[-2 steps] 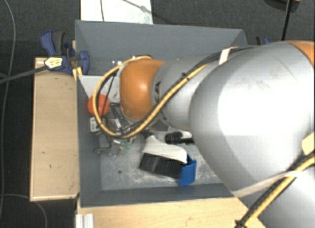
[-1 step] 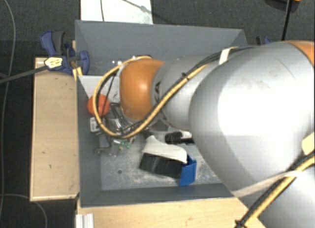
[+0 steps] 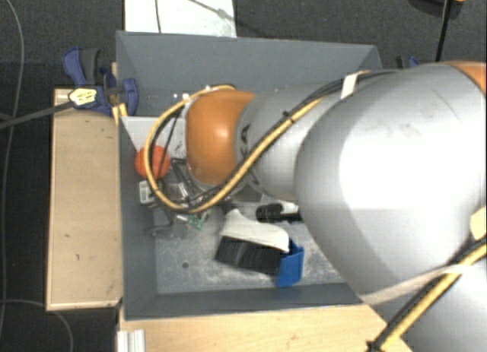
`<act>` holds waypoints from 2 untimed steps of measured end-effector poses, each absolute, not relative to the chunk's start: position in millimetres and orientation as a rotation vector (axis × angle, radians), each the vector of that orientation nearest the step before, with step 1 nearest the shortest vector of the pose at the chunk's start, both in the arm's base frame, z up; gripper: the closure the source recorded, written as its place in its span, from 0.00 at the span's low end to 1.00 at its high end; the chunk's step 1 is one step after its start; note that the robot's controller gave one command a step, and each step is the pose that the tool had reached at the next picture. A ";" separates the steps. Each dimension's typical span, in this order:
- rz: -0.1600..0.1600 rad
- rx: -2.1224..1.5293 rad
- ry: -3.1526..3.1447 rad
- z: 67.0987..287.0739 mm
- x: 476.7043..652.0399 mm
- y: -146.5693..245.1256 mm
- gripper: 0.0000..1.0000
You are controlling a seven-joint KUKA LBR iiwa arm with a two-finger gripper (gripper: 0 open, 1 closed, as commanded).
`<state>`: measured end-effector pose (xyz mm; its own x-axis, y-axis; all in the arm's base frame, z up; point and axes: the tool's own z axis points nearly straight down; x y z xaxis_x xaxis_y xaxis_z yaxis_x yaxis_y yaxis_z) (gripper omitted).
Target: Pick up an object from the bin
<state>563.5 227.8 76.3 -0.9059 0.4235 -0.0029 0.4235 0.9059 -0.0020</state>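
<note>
At centre left, the end effector [image 3: 163, 200] is held low beside an orange ball [image 3: 151, 162] in the bin [image 3: 228, 61], presumably for picking; its spread cannot be told.

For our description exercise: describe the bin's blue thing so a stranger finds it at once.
In the grey bin, look by the near wall, beside the silver arm. A small blue block lies at the right end of a black ribbed piece. Nothing else inside is blue.
</note>
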 end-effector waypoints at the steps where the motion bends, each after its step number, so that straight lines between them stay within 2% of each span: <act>1: -0.005 0.682 3.067 90.9 561.8 227.9 1.00; 2: -0.002 0.682 3.065 111.9 562.9 228.2 1.00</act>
<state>562.9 228.2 111.9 -0.9058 0.4238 -0.0016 0.4238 0.9058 -0.0007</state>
